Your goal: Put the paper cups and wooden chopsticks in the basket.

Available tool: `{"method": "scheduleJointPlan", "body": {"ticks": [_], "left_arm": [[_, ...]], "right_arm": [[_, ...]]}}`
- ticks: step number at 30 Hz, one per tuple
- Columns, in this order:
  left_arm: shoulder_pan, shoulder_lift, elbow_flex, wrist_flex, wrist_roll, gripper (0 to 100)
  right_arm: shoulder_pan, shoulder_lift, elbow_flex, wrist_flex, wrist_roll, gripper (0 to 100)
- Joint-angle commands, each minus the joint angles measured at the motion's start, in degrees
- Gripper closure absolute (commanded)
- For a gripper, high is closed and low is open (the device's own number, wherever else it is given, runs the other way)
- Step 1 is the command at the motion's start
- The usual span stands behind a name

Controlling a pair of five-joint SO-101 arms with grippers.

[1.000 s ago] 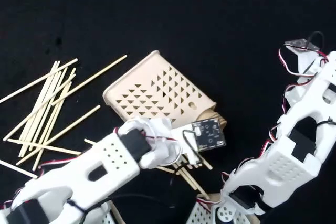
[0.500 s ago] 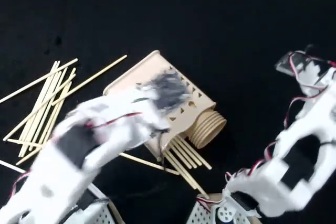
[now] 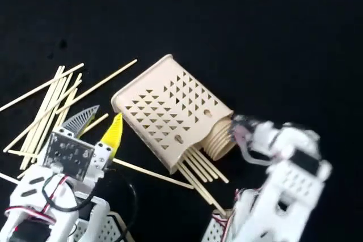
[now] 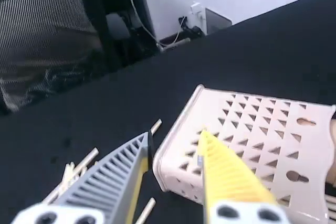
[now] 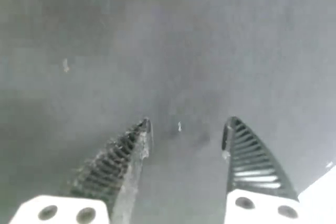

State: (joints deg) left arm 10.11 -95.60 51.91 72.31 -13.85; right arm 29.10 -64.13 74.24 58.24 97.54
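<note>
Hovering open and empty at the near left, the left tool (image 3: 106, 113) seems aimed at the closed end of the tipped basket (image 3: 164, 103) holding the paper cups (image 3: 222, 137), and must next lower onto it and close.

Basket (image 3: 170, 109): on its side, middle of worktop (image 3: 272, 43).
Paper cups (image 3: 222, 138): stacked at its mouth.
Chopsticks (image 3: 42, 114): loose pile, left.
Left pincer (image 3: 108, 111): spread, just beside basket.
</note>
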Motion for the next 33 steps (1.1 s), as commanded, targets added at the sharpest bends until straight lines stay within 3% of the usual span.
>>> {"method": "scheduleJointPlan", "body": {"ticks": [1, 5, 17, 29, 33], "left_arm": [[-0.57, -0.26, 3.65, -2.99, 1.76, 83], [-0.57, 2.46, 6.81, -6.15, 1.76, 83], [-0.66, 5.89, 7.52, -7.03, 1.76, 83], [-0.66, 5.54, 8.84, -7.03, 1.76, 83], [-0.66, 5.54, 8.84, -7.03, 1.76, 83]], "right_arm": [[-6.24, -12.09, 7.34, -0.18, -5.63, 70.9], [-13.63, -21.76, 9.54, 6.77, -9.41, 62.6], [-28.92, -43.12, 17.01, 13.10, -21.27, 63.1], [-39.30, -43.47, 22.11, 4.04, -24.62, 63.9], [-41.76, -43.47, 22.29, -1.05, -26.29, 73.9]]}}
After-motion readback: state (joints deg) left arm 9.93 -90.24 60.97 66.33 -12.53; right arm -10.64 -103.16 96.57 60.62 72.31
